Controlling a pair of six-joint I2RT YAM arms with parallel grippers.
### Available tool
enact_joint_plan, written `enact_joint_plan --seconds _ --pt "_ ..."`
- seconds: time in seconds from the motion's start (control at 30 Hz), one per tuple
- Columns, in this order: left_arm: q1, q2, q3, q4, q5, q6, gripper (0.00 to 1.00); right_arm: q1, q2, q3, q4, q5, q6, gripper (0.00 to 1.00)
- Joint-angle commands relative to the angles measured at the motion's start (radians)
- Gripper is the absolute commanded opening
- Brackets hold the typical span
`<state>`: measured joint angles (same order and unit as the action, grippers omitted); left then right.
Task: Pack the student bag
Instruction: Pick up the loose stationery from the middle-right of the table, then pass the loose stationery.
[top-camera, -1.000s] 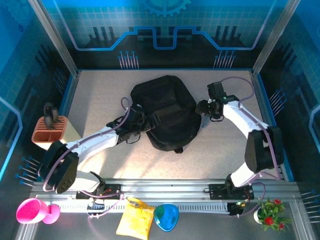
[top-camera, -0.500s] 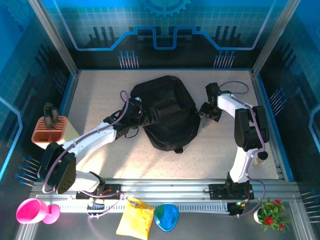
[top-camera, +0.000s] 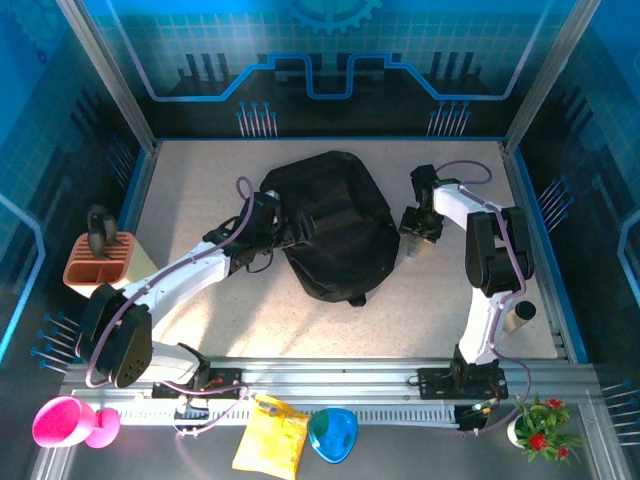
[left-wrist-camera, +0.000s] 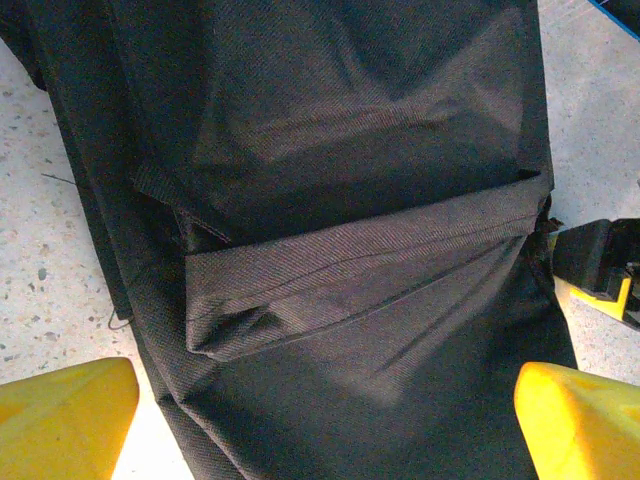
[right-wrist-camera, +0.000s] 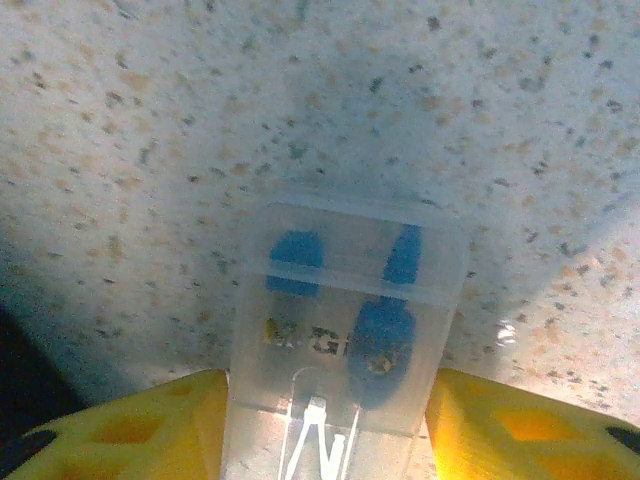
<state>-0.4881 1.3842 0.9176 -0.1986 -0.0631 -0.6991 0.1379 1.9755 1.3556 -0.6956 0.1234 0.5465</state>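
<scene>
Black student bag (top-camera: 335, 225), clear case (right-wrist-camera: 345, 330) just beside.

Left claw gaping, right claw part open.
The left arm (top-camera: 185, 280) stretches forward, its left gripper (top-camera: 300, 232) spread wide; the right arm (top-camera: 492, 262) folds sharply, its right gripper (top-camera: 414, 240) pointing down, fingers (right-wrist-camera: 150, 425) around a clear case (right-wrist-camera: 340, 330).

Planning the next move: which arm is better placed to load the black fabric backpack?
Right, probably: the right hand is around a clear plastic case of blue pieces beside the backpack; the left hand hovers open, empty, over it.
</scene>
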Motion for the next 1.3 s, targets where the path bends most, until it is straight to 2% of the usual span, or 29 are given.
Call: enact_joint_plan --seconds 0.0,0.07,0.23,0.33,0.5,0.7,0.87,1.03,1.27 --pt "0.011 -0.015 0.036 -0.015 0.015 0.032 0.98 -0.012 0.002 -0.029 -0.086 -0.003 -0.063 0.55" --pt "0.012 -0.011 0.04 -0.014 0.02 0.032 0.98 -0.008 -0.006 -0.046 -0.087 -0.018 -0.07 0.59" --pt "0.013 -0.005 0.044 -0.012 0.03 0.031 0.98 0.002 -0.05 -0.1 -0.078 -0.016 -0.071 0.6" --pt "0.014 -0.002 0.049 -0.01 0.038 0.032 0.98 0.003 -0.064 -0.126 -0.068 -0.027 -0.071 0.58" --pt "0.02 0.02 0.071 0.0 0.086 0.03 0.98 0.006 -0.081 -0.151 -0.042 -0.013 -0.071 0.44" --pt "0.034 0.104 0.13 0.031 0.256 0.018 0.98 0.015 -0.211 -0.181 0.021 -0.01 -0.089 0.41" --pt "0.034 0.205 0.208 0.068 0.412 0.0 0.98 0.06 -0.355 -0.2 0.082 -0.095 -0.142 0.42" --pt "0.033 0.291 0.269 0.171 0.542 -0.085 0.95 0.145 -0.43 -0.196 0.144 -0.212 -0.189 0.42" --pt "0.021 0.377 0.324 0.294 0.63 -0.21 0.83 0.265 -0.461 -0.2 0.279 -0.384 -0.216 0.42"
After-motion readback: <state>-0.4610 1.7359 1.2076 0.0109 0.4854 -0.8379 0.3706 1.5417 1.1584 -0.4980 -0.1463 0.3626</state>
